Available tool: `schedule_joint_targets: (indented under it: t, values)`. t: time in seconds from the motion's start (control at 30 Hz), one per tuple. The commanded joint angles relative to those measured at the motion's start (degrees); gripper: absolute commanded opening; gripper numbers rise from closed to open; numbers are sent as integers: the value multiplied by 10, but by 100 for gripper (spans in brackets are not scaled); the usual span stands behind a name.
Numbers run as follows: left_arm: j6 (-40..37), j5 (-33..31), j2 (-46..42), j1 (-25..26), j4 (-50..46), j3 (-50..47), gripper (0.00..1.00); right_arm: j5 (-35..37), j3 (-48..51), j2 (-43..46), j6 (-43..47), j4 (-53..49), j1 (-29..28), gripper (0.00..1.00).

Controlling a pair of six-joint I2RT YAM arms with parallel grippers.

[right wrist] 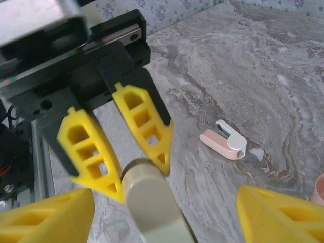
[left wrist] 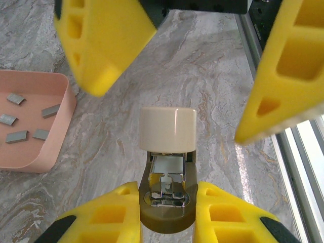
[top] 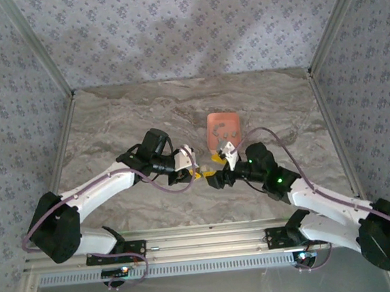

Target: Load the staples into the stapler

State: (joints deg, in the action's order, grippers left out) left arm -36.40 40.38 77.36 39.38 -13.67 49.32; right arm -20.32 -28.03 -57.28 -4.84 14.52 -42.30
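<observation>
Beside the stapler sits the salmon tray. The left gripper pinches the stapler's base with its lid raised, and the right gripper hangs spread around that lid. Staples lie loose in the tray; none seems loaded, so picking and inserting remain.

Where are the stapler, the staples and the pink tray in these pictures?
stapler (left wrist: pixel 168 129): left wrist view, on its cream top cover.
staples (left wrist: pixel 50 110): left wrist view, on one grey strip.
tray (left wrist: pixel 63 124): left wrist view, on its salmon outer wall.
</observation>
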Motion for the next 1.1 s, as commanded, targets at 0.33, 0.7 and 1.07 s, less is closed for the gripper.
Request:
schedule_joint_targets:
  t: [0.33, 0.7, 1.07]
  values:
    - [2, 4, -18, -1, -5, 1, 4, 110, -27, -50, -102, -10, 19, 66]
    - [7, -10, -25, -2, 13, -5, 4, 116, 64, 9, -179, -22, 87, 65]
    - [67, -50, -40, -4, 116, -47, 4, -24, 60, 30, -348, 8, 158, 73]
